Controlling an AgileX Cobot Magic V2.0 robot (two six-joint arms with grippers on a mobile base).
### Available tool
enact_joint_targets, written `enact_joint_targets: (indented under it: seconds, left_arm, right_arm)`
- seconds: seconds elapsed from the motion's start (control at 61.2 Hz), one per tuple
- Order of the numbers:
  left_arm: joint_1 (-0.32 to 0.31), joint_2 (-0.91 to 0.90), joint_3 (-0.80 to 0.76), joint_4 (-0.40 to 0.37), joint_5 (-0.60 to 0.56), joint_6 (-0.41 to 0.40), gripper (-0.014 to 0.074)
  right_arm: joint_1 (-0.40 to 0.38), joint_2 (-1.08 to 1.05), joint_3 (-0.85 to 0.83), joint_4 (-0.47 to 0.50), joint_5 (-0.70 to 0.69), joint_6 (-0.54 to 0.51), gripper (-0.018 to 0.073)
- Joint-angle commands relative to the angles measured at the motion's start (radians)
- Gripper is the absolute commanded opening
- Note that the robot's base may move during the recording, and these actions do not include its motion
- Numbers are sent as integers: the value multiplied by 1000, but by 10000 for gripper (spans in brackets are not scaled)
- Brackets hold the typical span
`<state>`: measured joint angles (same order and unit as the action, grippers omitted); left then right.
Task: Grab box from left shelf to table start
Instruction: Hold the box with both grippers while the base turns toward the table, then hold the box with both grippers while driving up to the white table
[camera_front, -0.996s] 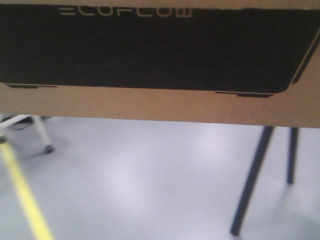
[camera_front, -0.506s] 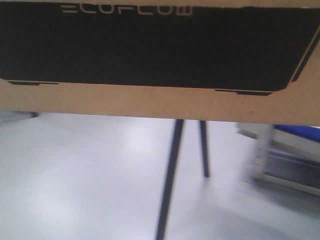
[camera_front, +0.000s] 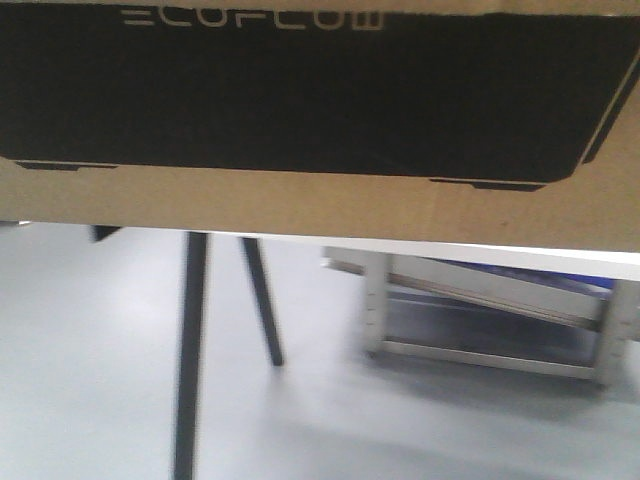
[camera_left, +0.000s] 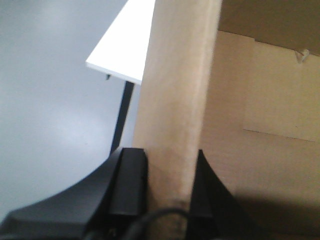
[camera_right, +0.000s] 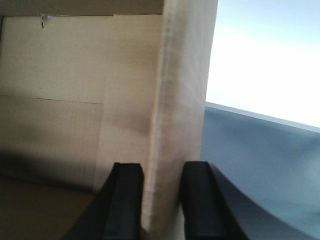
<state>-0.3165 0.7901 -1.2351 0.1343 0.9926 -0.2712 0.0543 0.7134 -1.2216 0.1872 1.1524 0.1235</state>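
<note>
Though unseen frontally, left claw (camera_left: 169, 156) seemingly astride box (camera_front: 300, 205).

Warehouse-style lab — metal shelf (camera_front: 480, 358), grey floor (camera_front: 90, 350)

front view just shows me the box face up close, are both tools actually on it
Observer: Yes. The left tool is shut on a cardboard wall of the box, clamping it from both sides.
Operator: and the right one
Observer: Same there: the right tool pinches the wall at its end of the box.
Operator: can you see the top of the table anywhere
Observer: The left wrist view shows a white corner of the table just past the box, with a dark leg under it.
</note>
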Motion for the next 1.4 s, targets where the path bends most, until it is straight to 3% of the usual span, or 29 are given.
enact_joint_targets:
  seconds: [0.0,1.388]
  left_arm:
    - [9,-13,-43,85,-190,-38,-85]
    - [9,-9,-43,83,-158,-38,-85]
  right_arm:
    - [-7,-1,-26,-109,-89,-10,18]
    - [-7,-1,-26,-109,-89,-10,18]
